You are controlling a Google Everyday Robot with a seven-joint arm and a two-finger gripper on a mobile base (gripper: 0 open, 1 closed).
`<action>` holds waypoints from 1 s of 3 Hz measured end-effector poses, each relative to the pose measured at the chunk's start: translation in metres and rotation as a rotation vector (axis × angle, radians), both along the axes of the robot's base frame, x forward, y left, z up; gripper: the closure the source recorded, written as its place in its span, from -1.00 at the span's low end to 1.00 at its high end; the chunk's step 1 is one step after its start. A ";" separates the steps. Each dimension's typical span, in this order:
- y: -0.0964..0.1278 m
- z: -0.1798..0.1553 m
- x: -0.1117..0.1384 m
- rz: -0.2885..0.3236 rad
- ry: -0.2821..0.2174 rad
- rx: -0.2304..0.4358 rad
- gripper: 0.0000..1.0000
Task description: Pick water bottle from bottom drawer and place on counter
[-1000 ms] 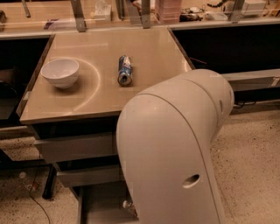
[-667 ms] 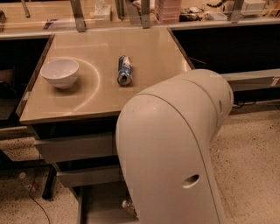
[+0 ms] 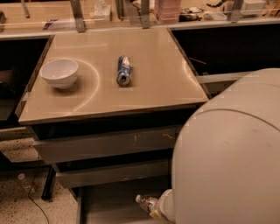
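The water bottle (image 3: 146, 202) is held in my gripper over the open bottom drawer (image 3: 114, 205) at the lower edge of the view, pale cap pointing left. Its right end is hidden behind my arm. My gripper (image 3: 161, 209) is closed around the bottle, mostly covered by my arm's large pale housing (image 3: 227, 162). The beige counter (image 3: 157, 83) tops the grey cabinet. A blue-and-white drink can (image 3: 124, 70) lies on its side at the counter's middle.
A white bowl (image 3: 59, 72) stands on the counter's left part. Two shallower grey drawers (image 3: 105, 144) stick out above the bottom one. A cluttered shelf (image 3: 166, 11) runs behind the counter. A small object and a cable lie on the speckled floor (image 3: 22, 192) at the left.
My arm's housing has shifted to the right and now fills the lower right corner. The drawer fronts and the bottle in my gripper have come into view.
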State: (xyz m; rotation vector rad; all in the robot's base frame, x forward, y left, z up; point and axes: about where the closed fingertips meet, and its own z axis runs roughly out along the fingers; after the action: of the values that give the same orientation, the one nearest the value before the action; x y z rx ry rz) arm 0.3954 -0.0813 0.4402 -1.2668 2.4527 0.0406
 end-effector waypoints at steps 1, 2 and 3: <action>-0.047 0.038 -0.010 -0.103 -0.050 -0.019 1.00; -0.084 0.075 -0.015 -0.184 -0.121 -0.024 1.00; -0.084 0.075 -0.015 -0.184 -0.121 -0.024 1.00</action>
State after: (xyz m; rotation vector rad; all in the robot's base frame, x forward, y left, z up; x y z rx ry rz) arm 0.3807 -0.1652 0.5148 -1.0172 2.4591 -0.1112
